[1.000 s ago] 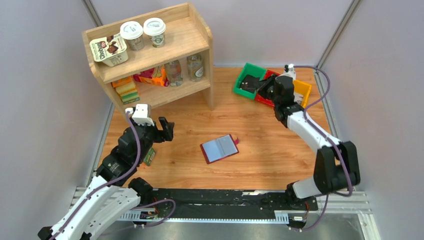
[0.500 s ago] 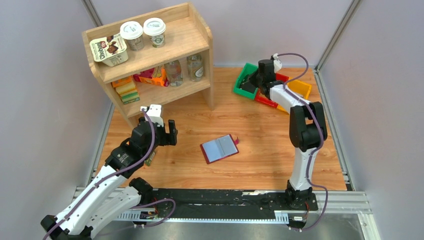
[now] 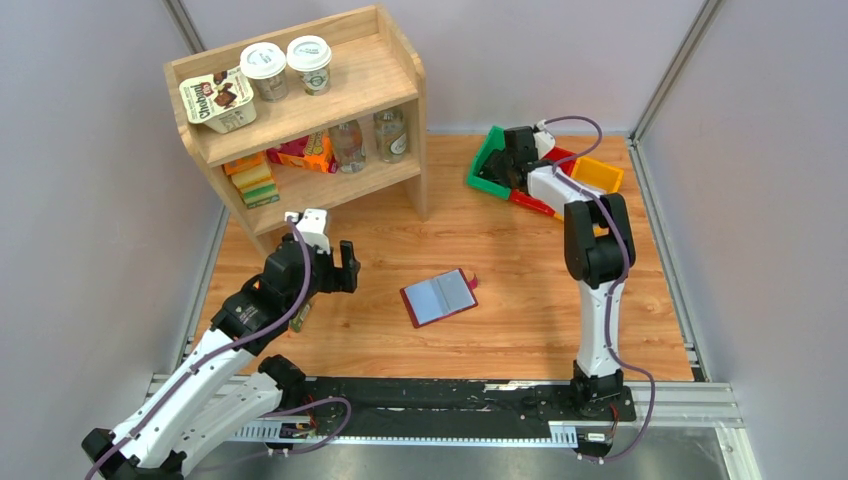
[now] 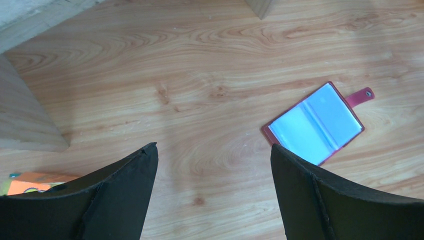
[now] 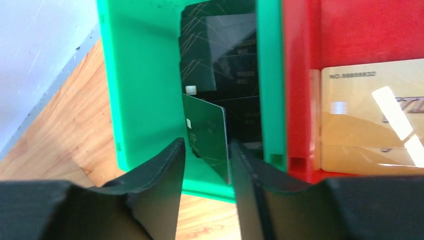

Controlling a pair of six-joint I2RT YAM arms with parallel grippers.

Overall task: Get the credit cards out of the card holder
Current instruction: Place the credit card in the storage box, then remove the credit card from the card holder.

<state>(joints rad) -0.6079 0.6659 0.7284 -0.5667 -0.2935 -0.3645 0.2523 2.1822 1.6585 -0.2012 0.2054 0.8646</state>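
The card holder lies open and flat mid-table, maroon with a snap tab and pale clear sleeves. My left gripper hovers left of it, open and empty. My right gripper is at the far right over the green bin. Its jaws are parted. A dark credit card stands tilted on edge between them, leaning by the right finger, over the green bin. More black cards lie in that bin. A gold card lies in the red bin.
A wooden shelf with cups, bottles and boxes stands at the back left. A yellow bin sits beside the red one. A small green and orange item lies on the table under my left arm.
My right arm lowered toward the green bin and its jaws parted, loosening the dark card. My left arm lowered slightly.
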